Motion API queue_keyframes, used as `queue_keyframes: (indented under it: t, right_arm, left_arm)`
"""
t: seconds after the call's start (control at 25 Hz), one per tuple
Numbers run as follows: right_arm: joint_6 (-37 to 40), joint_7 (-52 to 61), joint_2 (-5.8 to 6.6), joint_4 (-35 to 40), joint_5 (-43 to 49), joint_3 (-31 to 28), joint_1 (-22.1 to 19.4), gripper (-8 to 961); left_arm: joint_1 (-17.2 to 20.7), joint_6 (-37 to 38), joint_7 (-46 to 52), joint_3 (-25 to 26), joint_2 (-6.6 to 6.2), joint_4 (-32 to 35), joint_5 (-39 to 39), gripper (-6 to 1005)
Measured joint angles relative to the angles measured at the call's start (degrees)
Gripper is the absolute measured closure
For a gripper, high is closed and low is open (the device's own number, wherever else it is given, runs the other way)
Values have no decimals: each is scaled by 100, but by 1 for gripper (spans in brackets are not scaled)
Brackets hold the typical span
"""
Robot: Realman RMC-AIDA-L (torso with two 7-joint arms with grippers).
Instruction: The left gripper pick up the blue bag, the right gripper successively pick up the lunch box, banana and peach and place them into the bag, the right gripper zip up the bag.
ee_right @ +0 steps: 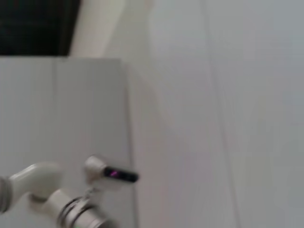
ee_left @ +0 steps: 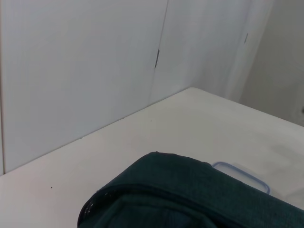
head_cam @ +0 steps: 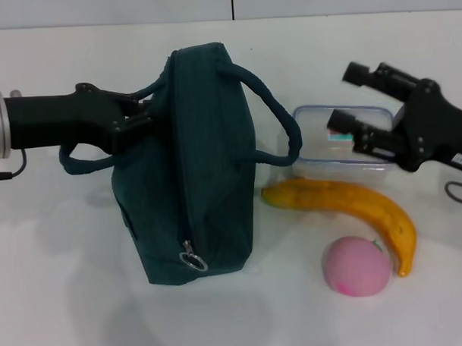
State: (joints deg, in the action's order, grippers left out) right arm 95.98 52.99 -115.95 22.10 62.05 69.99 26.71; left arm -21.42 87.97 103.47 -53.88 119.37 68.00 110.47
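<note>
Head view: blue bag [head_cam: 193, 167] upright, zipper running near-to-far.

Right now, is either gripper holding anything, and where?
The left gripper is closing on the side of the blue bag. The right gripper, jaws open above the lunch box, holds nothing.

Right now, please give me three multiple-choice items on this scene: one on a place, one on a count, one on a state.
1. Where is the peach?
A. inside the blue bag
B. on the table, beside the banana
C. on the lunch box

2. How many fruits lie on the table?
A. one
B. two
C. four

3. The bag's zipper is:
A. closed
B. fully open
C. missing

Answers: 1 B, the peach sits by the banana's tip. 2 B, only the banana and peach show. 3 A, the zipper line runs shut down to the ring pull.
</note>
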Motion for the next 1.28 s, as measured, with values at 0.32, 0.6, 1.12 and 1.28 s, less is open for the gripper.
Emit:
queue_keyframes:
  t: [0.32, 0.6, 1.12, 1.28]
  right_arm:
    - [76, -264, -19, -952, -1229, 52, -21, 201]
    - [-37, -43, 361, -967, -308, 66, -90, 202]
    - [-818, 738, 636, -938, 919, 62, -248, 201]
    - [-1083, 929, 625, -937, 1030, 64, -160, 201]
  left_arm:
    - [-30, 1, -13, 0, 2, 0, 1, 909]
    - [-31, 2, -34, 0, -1, 3, 1, 954]
    - [-122, 11, -40, 1, 1, -152, -32, 954]
    - [-172, 11, -42, -1, 7, -231, -43, 954]
